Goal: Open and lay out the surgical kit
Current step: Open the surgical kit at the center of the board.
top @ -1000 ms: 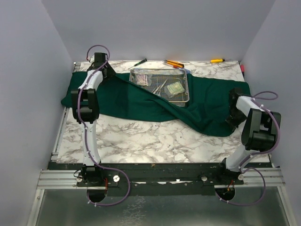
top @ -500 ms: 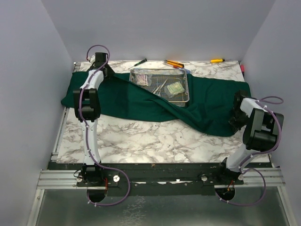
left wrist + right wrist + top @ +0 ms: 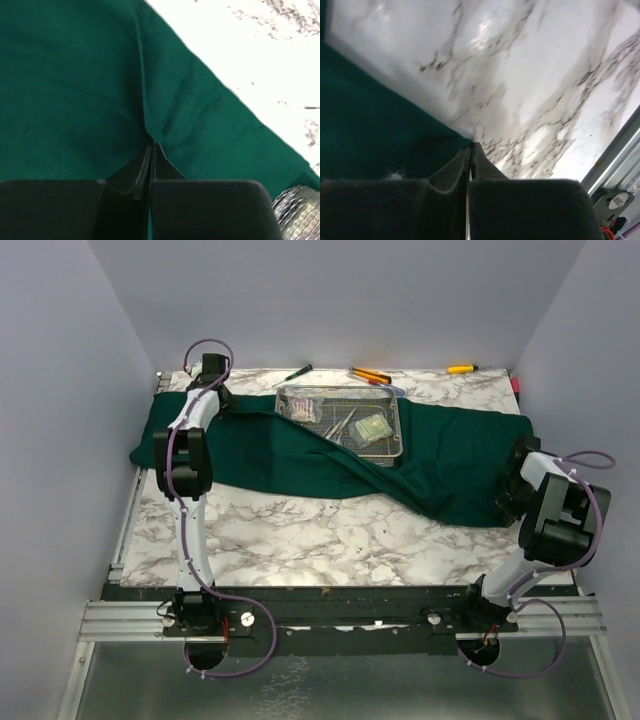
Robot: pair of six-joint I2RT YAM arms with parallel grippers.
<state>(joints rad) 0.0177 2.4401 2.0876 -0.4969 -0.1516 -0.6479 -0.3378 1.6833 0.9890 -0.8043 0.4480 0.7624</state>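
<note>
The surgical kit's dark green cloth (image 3: 440,465) lies spread across the far half of the table, with one fold draped over the near left corner of the silver mesh tray (image 3: 392,445). Steel clamps (image 3: 342,425) and clear packets (image 3: 303,407) lie in the tray. My left gripper (image 3: 218,400) is at the far left, shut on a pinched ridge of the cloth (image 3: 75,90); its jaws (image 3: 151,145) meet at the crease. My right gripper (image 3: 513,505) is at the right edge, shut (image 3: 471,145) on the cloth's near right corner (image 3: 365,130).
A green-handled screwdriver (image 3: 297,372), orange-handled tools (image 3: 371,374) and a yellow one (image 3: 461,368) lie along the back edge. Bare marble tabletop (image 3: 330,530) lies in front of the cloth. A metal rail (image 3: 615,155) runs close beside my right gripper. Walls close in on both sides.
My left gripper has shut on the cloth. My right gripper has moved right and toward the near edge with the cloth corner, drawing that end of the cloth out.
</note>
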